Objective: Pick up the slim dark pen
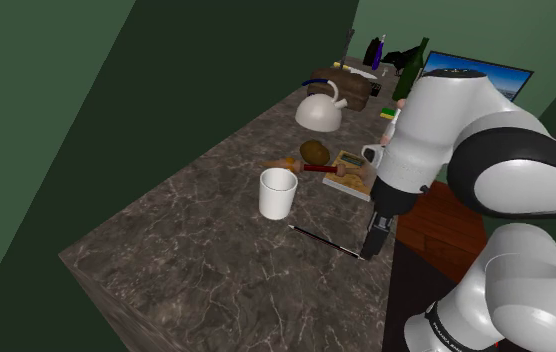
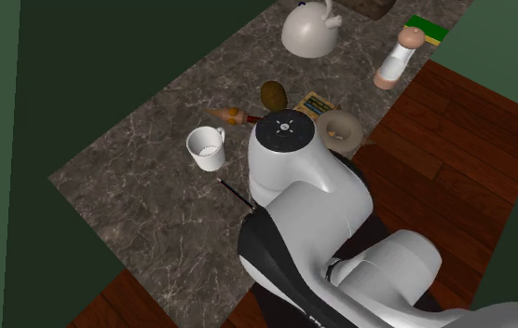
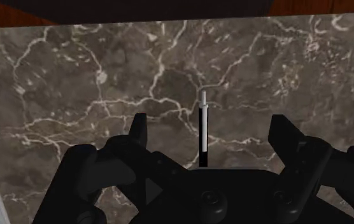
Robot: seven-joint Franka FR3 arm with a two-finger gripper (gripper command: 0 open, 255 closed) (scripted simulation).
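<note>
— That's a big slab of veined counter [image 1: 196,250], and the white arm [image 1: 446,120] is bent low over the edge of it. What worries you?

— The stone, first. The pen lies flat on it, so the fingers must go right down to the surface. Too deep and they jam against it; too shallow and they close on air.

— And the white mug [image 1: 278,192]?

— It's well out ahead of the hand, near the pen's far tip. I doubt it gets hit (unless the pen swings on the way up).

— The gripper [image 3: 209,123] looks ready enough.

— Spread wide and holding nothing. The slim dark pen [image 1: 324,241] runs straight out between the two fingers, touching neither, so the squeeze would come across its width, which is right. But the hand sits over the near end, not the middle. Pinched there, I'd guess the long end droops or twists. And something that thin may roll aside if one finger meets it first.
</note>
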